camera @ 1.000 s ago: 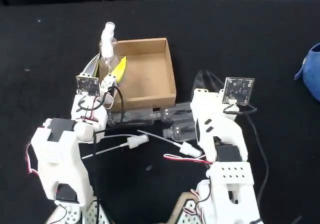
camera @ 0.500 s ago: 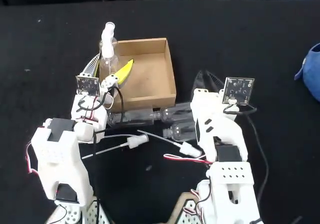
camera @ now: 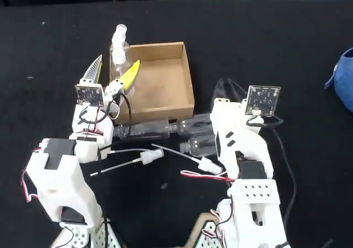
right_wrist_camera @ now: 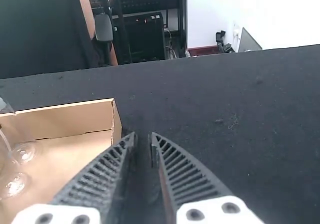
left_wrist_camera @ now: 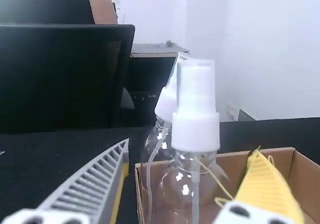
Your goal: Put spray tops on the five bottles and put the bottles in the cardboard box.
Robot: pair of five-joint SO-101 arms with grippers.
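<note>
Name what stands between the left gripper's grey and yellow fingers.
Clear plastic bottles with white spray tops, inside the brown cardboard box; left wrist view.

No legible text or labels

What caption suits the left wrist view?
Open left gripper frames a spray-topped bottle standing in the cardboard box.
</note>
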